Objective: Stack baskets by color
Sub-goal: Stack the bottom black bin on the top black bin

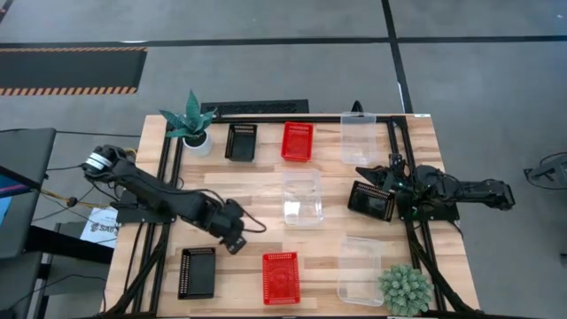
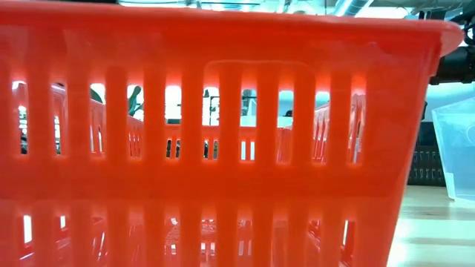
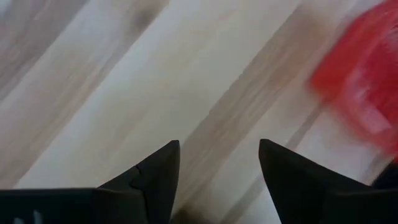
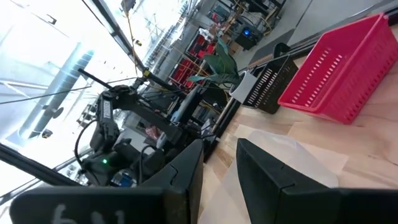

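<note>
My left gripper [image 1: 235,241] [image 3: 219,146] points down over bare wood, open, with nothing between its fingers. It stands between a black basket [image 1: 197,272] and a red basket [image 1: 280,276] [image 3: 360,68] at the near edge. That red basket fills the low view [image 2: 223,133]. A clear basket [image 1: 301,197] sits mid-table and another [image 1: 359,270] sits near right. At the far edge stand black [image 1: 241,142], red [image 1: 297,142] and clear [image 1: 357,137] baskets. My right gripper [image 1: 383,182] [image 4: 219,144] waits at the right, fingers apart, beside a tilted black basket [image 1: 370,199]. My right gripper stands right by the tilted black basket's rim [image 1: 376,188] in the high view, and I cannot tell whether it touches it. The right wrist view shows wood and part of a clear basket between its fingers.
A potted plant [image 1: 190,124] stands far left and a round green one [image 1: 405,288] near right. Black frame rails [image 1: 168,177] run along the table's sides and far edge. Bare wood lies between the basket rows around the left gripper.
</note>
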